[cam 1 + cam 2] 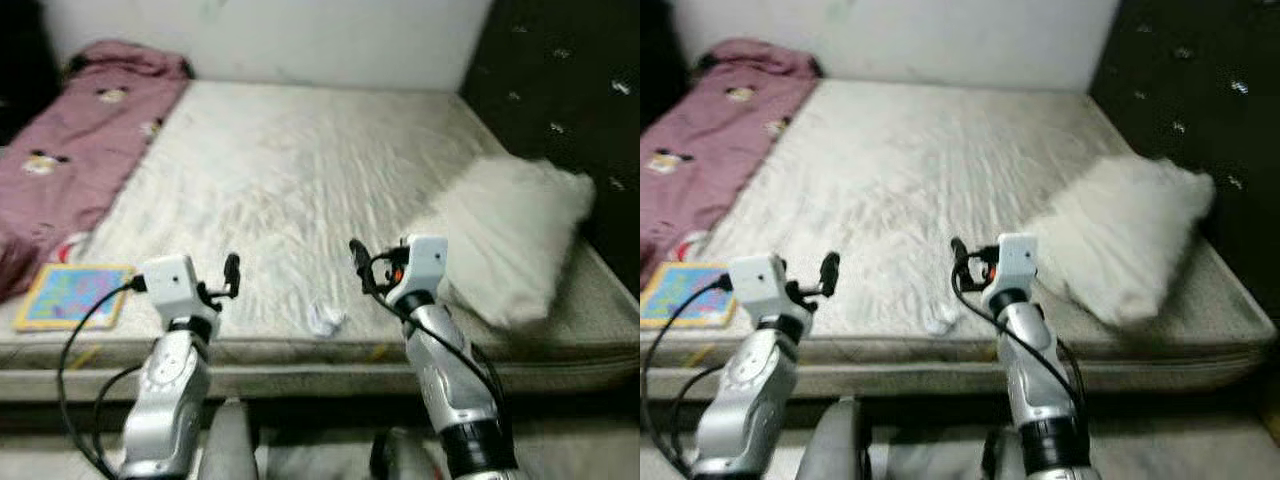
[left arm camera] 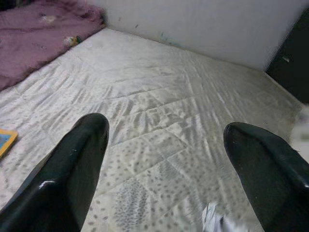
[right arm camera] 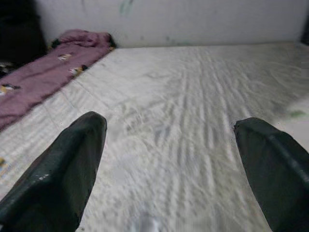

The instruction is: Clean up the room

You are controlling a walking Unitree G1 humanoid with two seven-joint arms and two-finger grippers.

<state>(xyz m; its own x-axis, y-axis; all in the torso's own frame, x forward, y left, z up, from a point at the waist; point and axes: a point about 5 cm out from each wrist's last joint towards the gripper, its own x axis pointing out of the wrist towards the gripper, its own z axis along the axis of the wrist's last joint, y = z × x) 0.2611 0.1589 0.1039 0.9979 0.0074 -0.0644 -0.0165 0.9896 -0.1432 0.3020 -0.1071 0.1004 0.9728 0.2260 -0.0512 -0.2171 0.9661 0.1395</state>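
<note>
A small crumpled white wad [image 1: 325,318] lies on the mattress [image 1: 300,170] near its front edge, between my two arms. My left gripper [image 1: 228,276] hovers over the front edge to the left of the wad. In the left wrist view its fingers [image 2: 82,145] stand wide apart with nothing between them. The wad [image 2: 215,221] shows low beside one finger. My right gripper [image 1: 358,262] hangs just right of the wad, open and empty, its fingers [image 3: 270,145] spread over the bare sheet.
A pink blanket [image 1: 70,140] covers the bed's left side. A colourful flat book [image 1: 70,293] lies at the front left corner. A white fluffy pillow [image 1: 510,230] rests at the right, against a dark wall [image 1: 570,90].
</note>
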